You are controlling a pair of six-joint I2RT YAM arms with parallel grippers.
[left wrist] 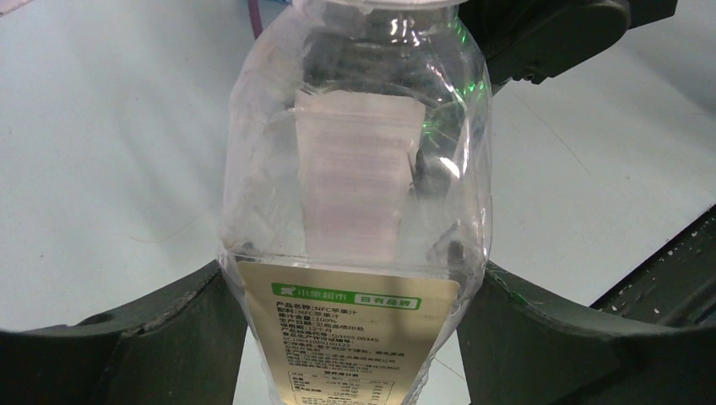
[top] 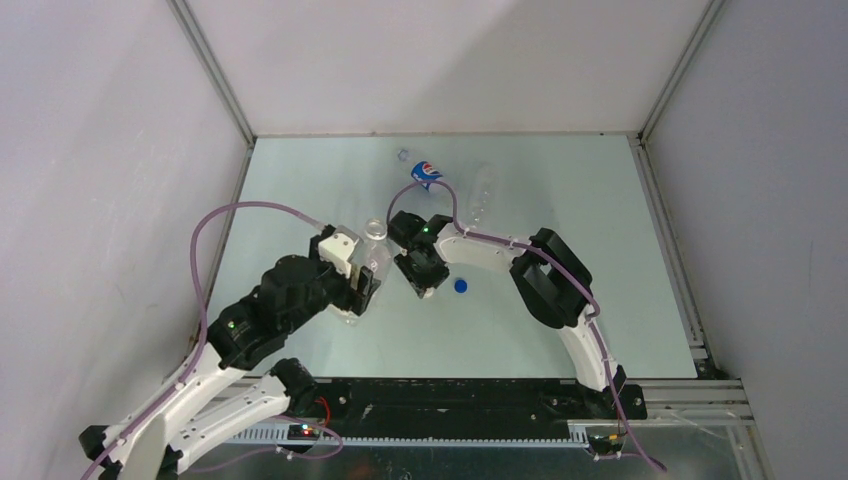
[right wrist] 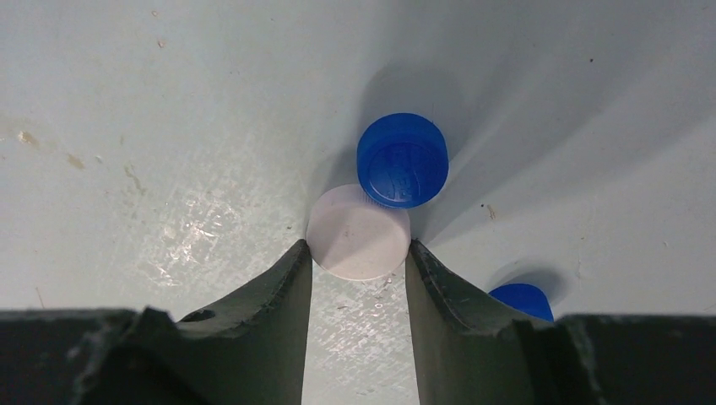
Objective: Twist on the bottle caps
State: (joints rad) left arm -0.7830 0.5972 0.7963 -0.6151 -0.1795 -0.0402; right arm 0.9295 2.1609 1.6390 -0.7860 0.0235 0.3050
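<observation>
Just left of the white cap [right wrist: 358,232], nipped flat on the worktop [right wrist: 127,126] at the tips of the right hand [right wrist: 358,253]: uncapped labelled bottle [left wrist: 355,211], clamped in the left hand [left wrist: 356,287].

Bright even light, glare on bottle [left wrist: 355,169] (green glints), soft shadows
</observation>
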